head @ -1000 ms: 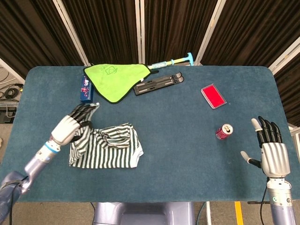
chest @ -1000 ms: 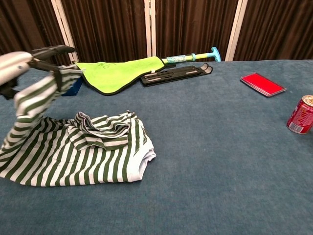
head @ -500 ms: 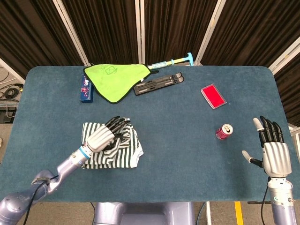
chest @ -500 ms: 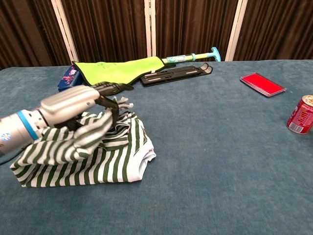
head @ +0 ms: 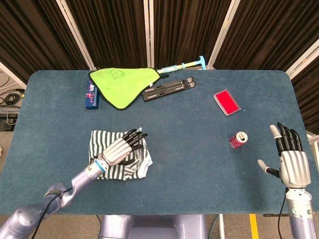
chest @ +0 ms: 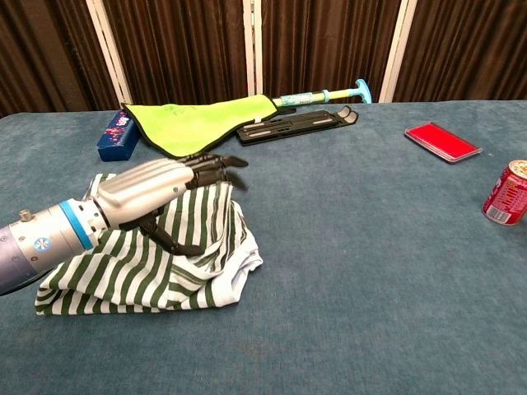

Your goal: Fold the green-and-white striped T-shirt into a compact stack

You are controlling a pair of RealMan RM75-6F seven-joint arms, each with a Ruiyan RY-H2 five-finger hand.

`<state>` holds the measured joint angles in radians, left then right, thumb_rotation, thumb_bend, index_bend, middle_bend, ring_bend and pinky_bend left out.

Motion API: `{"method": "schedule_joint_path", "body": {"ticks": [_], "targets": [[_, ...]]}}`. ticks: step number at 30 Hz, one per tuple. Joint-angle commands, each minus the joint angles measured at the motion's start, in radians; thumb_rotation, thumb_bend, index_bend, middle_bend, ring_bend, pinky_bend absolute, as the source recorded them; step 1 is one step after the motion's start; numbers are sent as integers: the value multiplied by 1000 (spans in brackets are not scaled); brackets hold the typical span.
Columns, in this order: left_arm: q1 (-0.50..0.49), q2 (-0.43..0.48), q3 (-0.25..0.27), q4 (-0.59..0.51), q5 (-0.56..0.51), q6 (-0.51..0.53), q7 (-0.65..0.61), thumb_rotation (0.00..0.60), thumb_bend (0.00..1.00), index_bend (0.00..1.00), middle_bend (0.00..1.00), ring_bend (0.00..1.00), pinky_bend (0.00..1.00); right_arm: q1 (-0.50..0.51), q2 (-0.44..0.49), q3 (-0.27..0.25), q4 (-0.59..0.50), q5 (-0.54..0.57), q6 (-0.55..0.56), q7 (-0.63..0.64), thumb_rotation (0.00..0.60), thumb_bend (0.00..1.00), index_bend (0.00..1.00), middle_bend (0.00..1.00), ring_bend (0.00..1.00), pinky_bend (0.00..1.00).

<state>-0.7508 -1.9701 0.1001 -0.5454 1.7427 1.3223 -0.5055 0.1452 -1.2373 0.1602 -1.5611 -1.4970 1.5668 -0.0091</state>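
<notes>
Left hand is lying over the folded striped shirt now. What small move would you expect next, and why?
Probably a light press and sweep toward the shirt's right edge. The left hand lies over the striped T-shirt, which is doubled over but lumpy, with its right edge bunched and puffed off the table. Flattening it would make the stack more compact. The right hand is open, far off.

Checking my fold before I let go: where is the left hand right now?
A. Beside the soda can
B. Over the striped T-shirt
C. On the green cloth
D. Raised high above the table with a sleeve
B: the left hand lies over the folded striped T-shirt, far from the soda can and green cloth.
</notes>
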Motion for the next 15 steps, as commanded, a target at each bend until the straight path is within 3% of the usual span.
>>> {"method": "schedule_joint_path", "body": {"ticks": [1, 7, 11, 15], "targets": [[1, 27, -25, -49, -2, 77, -21, 600, 196, 0, 0, 0, 0, 0, 1, 0, -1, -1, 0, 1, 600, 0, 0, 0, 0, 0], [-13, 131, -74, -193, -7, 164, 13, 600, 193, 0, 0, 0, 0, -3, 3, -4, -10, -13, 8, -1, 600, 0, 0, 0, 0, 0], [-14, 255, -110, -383, -16, 198, 74, 600, 193, 0, 0, 0, 0, -7, 7, -6, -20, -22, 19, 1, 600, 0, 0, 0, 0, 0], [2, 347, -111, -517, -30, 184, 108, 600, 193, 0, 0, 0, 0, -11, 12, -7, -27, -27, 25, 6, 600, 0, 0, 0, 0, 0]]}}
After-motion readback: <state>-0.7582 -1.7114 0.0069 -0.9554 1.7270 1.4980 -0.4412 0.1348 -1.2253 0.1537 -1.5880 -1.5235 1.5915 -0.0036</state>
